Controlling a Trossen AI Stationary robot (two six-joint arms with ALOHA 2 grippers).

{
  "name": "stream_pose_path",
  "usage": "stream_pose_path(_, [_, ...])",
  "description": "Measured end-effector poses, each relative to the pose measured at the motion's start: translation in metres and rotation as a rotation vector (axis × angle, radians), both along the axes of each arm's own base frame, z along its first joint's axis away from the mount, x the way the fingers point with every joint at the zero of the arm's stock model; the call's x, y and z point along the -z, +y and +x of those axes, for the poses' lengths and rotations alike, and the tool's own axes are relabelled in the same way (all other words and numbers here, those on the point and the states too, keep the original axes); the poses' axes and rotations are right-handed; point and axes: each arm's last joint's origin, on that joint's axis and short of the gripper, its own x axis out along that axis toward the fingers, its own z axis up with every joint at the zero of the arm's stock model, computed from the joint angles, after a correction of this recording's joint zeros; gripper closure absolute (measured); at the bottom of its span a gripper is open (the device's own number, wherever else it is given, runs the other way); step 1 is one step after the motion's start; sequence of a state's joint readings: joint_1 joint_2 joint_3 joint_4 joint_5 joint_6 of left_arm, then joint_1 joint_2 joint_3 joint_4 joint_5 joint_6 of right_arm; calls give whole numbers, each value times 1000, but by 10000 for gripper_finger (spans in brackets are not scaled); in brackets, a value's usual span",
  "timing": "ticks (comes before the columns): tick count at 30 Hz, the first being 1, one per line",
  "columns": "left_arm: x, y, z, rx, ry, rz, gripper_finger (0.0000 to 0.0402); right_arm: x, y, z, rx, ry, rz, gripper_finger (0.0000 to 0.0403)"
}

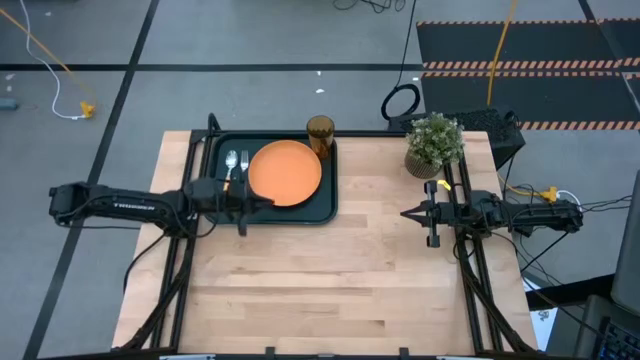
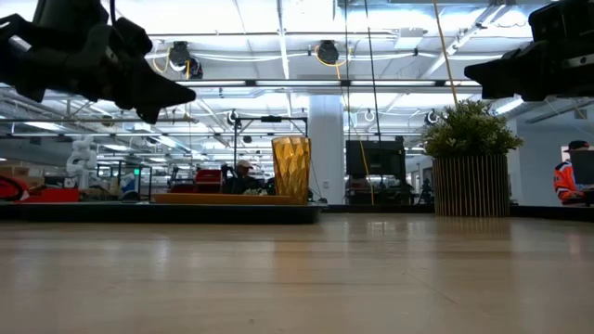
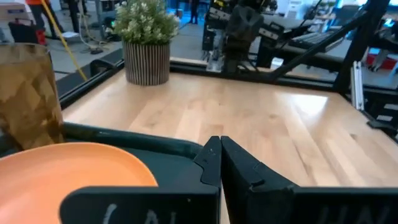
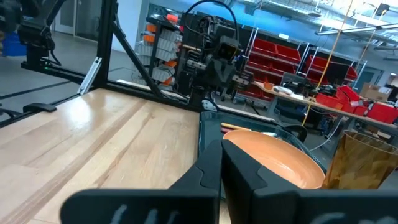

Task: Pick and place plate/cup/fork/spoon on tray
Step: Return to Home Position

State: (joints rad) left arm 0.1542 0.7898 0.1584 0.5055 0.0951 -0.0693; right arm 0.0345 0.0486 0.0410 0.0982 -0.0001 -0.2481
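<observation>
Table [image 1: 330, 285]: front and middle lay bare, passable. Obstacles were the tray [image 1: 328, 205] at far left, the cup [image 1: 320, 131] upright in its far right corner, and the plant [image 1: 434, 141] at far right. The left gripper [image 1: 268, 201] hung over the tray's front edge.

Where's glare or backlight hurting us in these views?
Low view: bright ceiling lights turn the left arm and right arm into silhouettes; the cup glows backlit. Right wrist view: pale sheen across the table. High view: even light, plate clear on the tray.
</observation>
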Motion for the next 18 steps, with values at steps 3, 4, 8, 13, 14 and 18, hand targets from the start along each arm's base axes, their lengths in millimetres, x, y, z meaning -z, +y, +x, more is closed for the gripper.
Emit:
stream_pose_path(3, [3,-6,0,20,12,8,401,0,0,0,0,0,0,403])
stream_pose_path(4, [4,-8,0,33,14,8,401,0,0,0,0,-1,0,403])
stream_pose_path(8, [7,-17,-1,78,19,10,401,0,0,0,-1,-1,0,403])
stream_pose_path(13, [22,-26,-7,96,65,22,401,0,0,0,-1,-1,0,403])
stream_pose_path(14, [26,-28,-9,96,68,23,401,0,0,0,-1,-2,0,403])
stream_pose_path(18, [36,-30,-18,91,30,20,401,0,0,0,-1,-2,0,403])
